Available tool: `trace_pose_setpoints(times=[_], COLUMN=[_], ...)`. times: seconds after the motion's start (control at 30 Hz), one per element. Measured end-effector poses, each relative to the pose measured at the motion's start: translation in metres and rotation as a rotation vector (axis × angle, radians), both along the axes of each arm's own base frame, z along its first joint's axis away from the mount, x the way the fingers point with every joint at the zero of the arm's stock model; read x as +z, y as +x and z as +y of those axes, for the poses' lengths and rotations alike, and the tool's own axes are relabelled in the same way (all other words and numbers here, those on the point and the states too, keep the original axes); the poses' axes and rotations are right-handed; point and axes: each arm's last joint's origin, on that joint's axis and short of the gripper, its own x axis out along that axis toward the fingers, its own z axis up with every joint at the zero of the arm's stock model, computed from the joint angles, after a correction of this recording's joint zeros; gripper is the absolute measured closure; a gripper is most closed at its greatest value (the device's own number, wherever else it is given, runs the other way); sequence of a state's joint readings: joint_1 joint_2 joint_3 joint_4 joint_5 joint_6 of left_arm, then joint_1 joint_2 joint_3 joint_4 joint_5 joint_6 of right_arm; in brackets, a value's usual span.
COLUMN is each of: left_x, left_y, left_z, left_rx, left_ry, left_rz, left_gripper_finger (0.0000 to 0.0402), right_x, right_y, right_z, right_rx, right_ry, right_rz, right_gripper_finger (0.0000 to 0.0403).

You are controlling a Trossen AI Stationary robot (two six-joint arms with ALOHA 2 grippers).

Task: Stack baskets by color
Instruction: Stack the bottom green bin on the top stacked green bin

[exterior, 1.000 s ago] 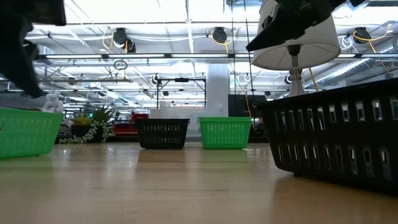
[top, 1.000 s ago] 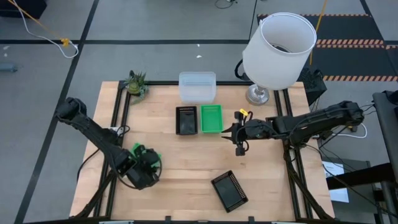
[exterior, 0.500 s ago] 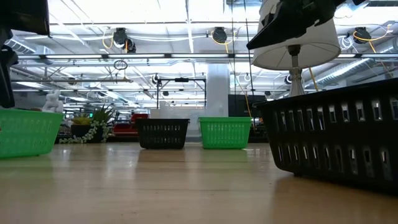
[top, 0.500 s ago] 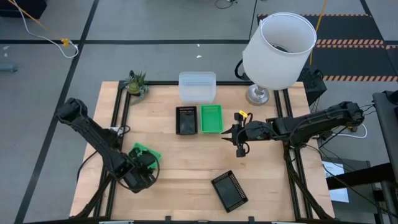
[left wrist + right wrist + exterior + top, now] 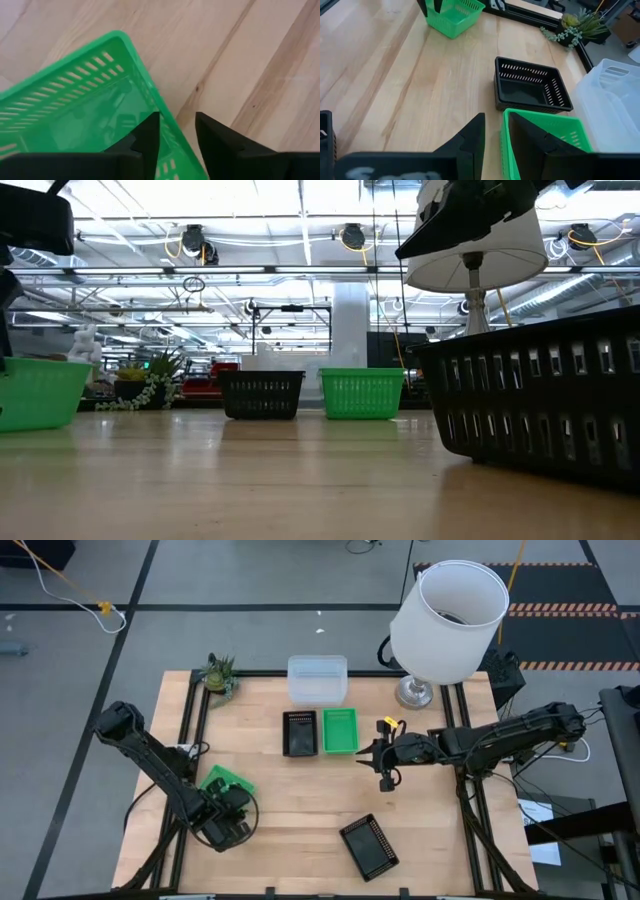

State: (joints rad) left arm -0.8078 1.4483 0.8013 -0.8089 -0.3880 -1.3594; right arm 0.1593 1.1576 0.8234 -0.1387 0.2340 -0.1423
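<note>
A green basket [image 5: 222, 782] sits on the table at the near left, also seen in the low view [image 5: 40, 392]. My left gripper [image 5: 230, 815] points steeply down at its near right corner, open. One finger stands inside the basket [image 5: 75, 100] and one outside. A second green basket [image 5: 340, 730] and a black basket [image 5: 299, 733] stand side by side at mid-table. Clear baskets [image 5: 317, 679] are stacked at the far edge. Another black basket [image 5: 369, 846] lies near the front. My right gripper [image 5: 372, 752] hovers open just right of the middle green basket. My left gripper straddles the green basket's side wall [image 5: 167, 117] near a corner, coming from above. The finger inside [image 5: 147, 137] lies against the wall's inner face. Between the wall and the outer finger [image 5: 215, 142] bare wood still shows. The basket's bottom rests on the table.
A big white lampshade [image 5: 447, 615] on its foot stands at the far right corner, and a small plant figure [image 5: 220, 673] at the far left. Bare wood lies between the left green basket and the near black basket.
My left gripper has sunk and drawn a little toward the table's near left, so more of the green basket shows from above. In the low view the basket has turned a little and shifted toward the left edge, still on the table.
</note>
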Motion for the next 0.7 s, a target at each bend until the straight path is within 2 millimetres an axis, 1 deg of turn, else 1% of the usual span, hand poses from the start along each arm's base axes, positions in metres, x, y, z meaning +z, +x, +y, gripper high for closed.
trace_pose_setpoints(times=[0.1, 0.2, 0.23, 0.27, 0.4, 0.47, 0.6, 0.7], left_x=[0.0, 0.0, 0.0, 0.0, 0.0, 0.005, 0.031, 0.058], left_y=[0.0, -0.001, 0.0, 0.0, 0.0, 0.002, 0.01, 0.016], left_z=[0.0, -0.001, -0.001, -0.001, 0.0, 0.002, 0.008, 0.015], left_rx=[-0.016, -0.024, -0.025, -0.026, -0.043, -0.058, -0.068, -0.087], left_ry=[-0.006, -0.014, -0.011, -0.011, -0.001, 0.009, 0.071, 0.165], left_rz=[0.011, 0.024, 0.021, 0.021, 0.032, 0.053, 0.095, 0.125], left_gripper_finger=[0.0316, 0.0374, 0.0385, 0.0388, 0.038, 0.0385, 0.0392, 0.0392], right_x=[0.0, 0.0, 0.0, 0.0, 0.002, 0.004, 0.008, 0.009], right_y=[0.0, 0.0, 0.0, 0.0, 0.001, 0.002, 0.007, 0.013], right_z=[0.0, 0.0, 0.0, 0.0, 0.0, 0.0, 0.004, 0.009], right_rx=[0.0, 0.0, 0.0, 0.0, -0.003, -0.005, 0.002, 0.02], right_ry=[0.0, 0.0, 0.0, 0.0, 0.008, 0.017, 0.035, 0.04], right_rz=[0.0, 0.0, 0.0, 0.0, -0.024, -0.048, -0.117, -0.161], right_gripper_finger=[0.0323, 0.0323, 0.0323, 0.0323, 0.0323, 0.0323, 0.0323, 0.0323])
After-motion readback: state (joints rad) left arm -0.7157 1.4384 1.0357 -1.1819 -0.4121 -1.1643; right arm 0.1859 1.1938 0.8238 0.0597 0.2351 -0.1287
